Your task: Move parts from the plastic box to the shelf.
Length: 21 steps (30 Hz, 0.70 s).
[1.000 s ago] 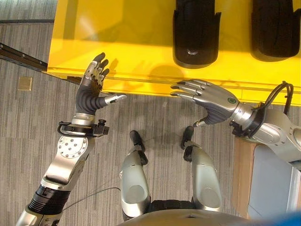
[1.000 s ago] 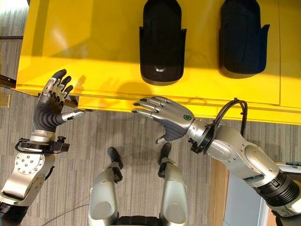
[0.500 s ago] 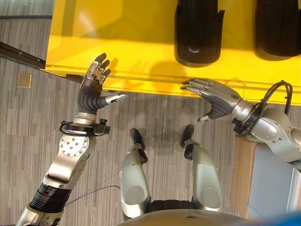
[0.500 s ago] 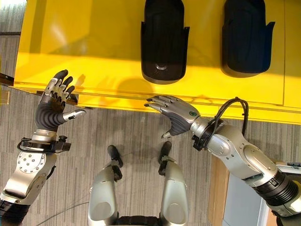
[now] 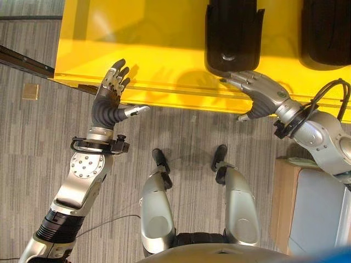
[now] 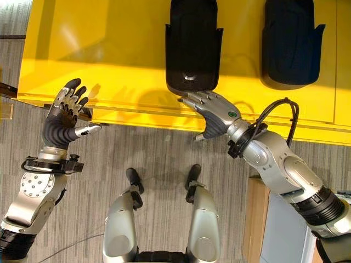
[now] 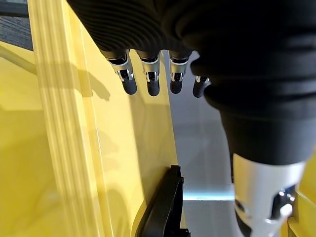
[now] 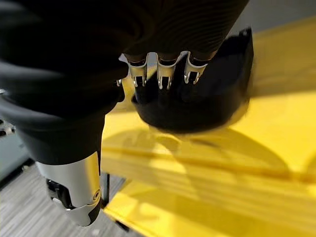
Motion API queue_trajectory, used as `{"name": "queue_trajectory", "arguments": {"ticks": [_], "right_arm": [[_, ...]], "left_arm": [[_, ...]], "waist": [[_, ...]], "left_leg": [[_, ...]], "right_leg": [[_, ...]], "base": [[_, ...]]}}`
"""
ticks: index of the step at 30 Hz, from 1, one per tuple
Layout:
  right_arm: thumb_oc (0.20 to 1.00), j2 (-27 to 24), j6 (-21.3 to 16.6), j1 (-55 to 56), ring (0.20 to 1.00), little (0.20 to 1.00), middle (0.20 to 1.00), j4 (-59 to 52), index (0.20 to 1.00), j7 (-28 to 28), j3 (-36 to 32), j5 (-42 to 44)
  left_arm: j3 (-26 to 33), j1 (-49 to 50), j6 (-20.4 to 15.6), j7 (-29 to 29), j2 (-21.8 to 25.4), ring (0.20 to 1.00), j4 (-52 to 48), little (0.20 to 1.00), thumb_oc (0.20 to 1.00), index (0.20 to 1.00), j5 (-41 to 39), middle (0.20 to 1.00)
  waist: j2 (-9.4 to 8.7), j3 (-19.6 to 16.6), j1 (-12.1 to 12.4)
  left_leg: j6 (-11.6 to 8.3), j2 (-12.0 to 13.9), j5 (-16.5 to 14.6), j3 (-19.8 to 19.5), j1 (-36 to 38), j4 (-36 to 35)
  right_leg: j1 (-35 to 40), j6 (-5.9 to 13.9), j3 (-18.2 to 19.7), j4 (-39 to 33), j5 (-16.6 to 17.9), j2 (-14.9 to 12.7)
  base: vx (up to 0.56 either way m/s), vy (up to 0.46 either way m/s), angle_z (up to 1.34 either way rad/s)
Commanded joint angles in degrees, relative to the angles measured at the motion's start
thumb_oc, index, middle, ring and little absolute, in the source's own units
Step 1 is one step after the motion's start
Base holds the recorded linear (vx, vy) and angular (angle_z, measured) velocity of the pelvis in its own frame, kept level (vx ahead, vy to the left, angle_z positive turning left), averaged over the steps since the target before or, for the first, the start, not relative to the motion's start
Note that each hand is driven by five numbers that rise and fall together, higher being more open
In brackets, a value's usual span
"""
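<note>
Two black moulded parts lie on a yellow shelf (image 5: 137, 49): one part (image 5: 233, 35) near the middle, the other (image 5: 326, 30) at the right. My right hand (image 5: 258, 96) reaches over the shelf's front rim, open, fingers straight. Their tips are at the near end of the middle part (image 8: 207, 98); I cannot tell if they touch it. My left hand (image 5: 109, 98) is held up open by the rim's left front part, holding nothing; its fingers (image 7: 148, 79) point forward over the yellow edge (image 7: 64, 123).
A pale grey box with a wooden edge (image 5: 285, 208) stands at the lower right on the grey carpet. A black rail (image 5: 24, 60) runs under the shelf's left corner, with a small brass floor plate (image 5: 30, 91) near it.
My right hand has moved forward and to the right, from below the front rim to over it, reaching the middle part's near end. The left hand has stayed almost where it was.
</note>
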Motion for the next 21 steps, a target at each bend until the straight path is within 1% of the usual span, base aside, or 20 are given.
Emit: {"name": "queue_trajectory", "arguments": {"ticks": [1, 2, 7, 16, 18, 21], "right_arm": [[1.0, 0.84, 0.31, -3.61, 1.0, 1.0, 1.0, -2.44, 1.0, -0.53, -1.61, -0.34], [1.0, 1.03, 0.44, -4.29, 1.0, 1.0, 1.0, -2.27, 1.0, -0.15, -1.58, -0.72], [1.0, 1.8, 2.37, -7.58, 1.0, 1.0, 1.0, -0.09, 1.0, 1.23, -0.13, -1.36], [1.0, 2.19, 3.27, -7.99, 1.0, 1.0, 1.0, 1.27, 1.0, 1.57, 0.02, -2.02], [1.0, 2.31, 2.82, -8.55, 1.0, 1.0, 1.0, 1.83, 1.0, 0.44, 0.53, -2.17], [1.0, 2.5, -0.07, -8.3, 1.0, 1.0, 1.0, 1.62, 1.0, -5.08, -0.18, -2.6]], "left_arm": [[-0.24, -0.5, -1.34, -1.32, -0.11, 1.0, -2.14, 1.0, 1.0, 1.0, 0.2, 1.0], [-0.08, -0.83, -0.98, -1.72, -0.2, 1.0, -2.2, 1.0, 1.0, 1.0, 0.38, 1.0], [0.13, -1.96, 0.05, -2.2, -0.29, 1.0, -1.95, 1.0, 1.0, 1.0, 0.32, 1.0], [0.58, -2.44, 0.64, -3.23, -0.52, 1.0, -1.81, 1.0, 1.0, 1.0, 0.07, 1.0], [0.31, -2.6, 0.23, -3.53, -0.76, 1.0, -1.46, 1.0, 1.0, 1.0, 0.53, 1.0], [0.28, -2.71, 0.16, -3.26, -0.95, 1.0, -1.52, 1.0, 1.0, 1.0, 0.49, 1.0]], "waist": [[-0.08, -2.1, 0.09], [0.01, -2.1, 0.17], [0.26, -2.1, 0.72], [0.39, -2.1, 0.87], [0.41, -2.1, 0.87], [0.57, -2.1, 0.69]], "left_leg": [[-2.36, 0.97, -4.7, -1.6, -1.48, 2.83], [-1.75, 1.24, -3.56, -0.85, -2.19, 2.57], [-1.88, 1.14, -3.45, -1.24, -2.44, 2.61], [-1.89, 1.04, -3.46, -1.41, -2.94, 2.64], [-1.92, 1.09, -3.35, -1.39, -3.13, 2.58], [-1.84, 1.03, -3.26, -1.41, -3.15, 2.45]], "right_leg": [[0.64, 7.18, -1.63, 3.94, -7.19, -1.49], [-0.02, 6.52, -2.15, 3.6, -6.2, -1.35], [-0.23, 6.6, -2.37, 4.08, -6.3, -1.69], [-0.83, 6.67, -2.53, 4.38, -6.22, -2.08], [-1.05, 6.62, -2.52, 4.39, -6.17, -2.07], [-1.17, 6.63, -2.4, 4.39, -6.08, -1.98]], "base": [[0.0, 0.0, 0.0], [-0.05, -0.016, 0.01], [0.0, -0.008, 0.03], [0.0, 0.0, 0.0], [0.0, 0.0, 0.02], [0.0, 0.004, 0.04]]}}
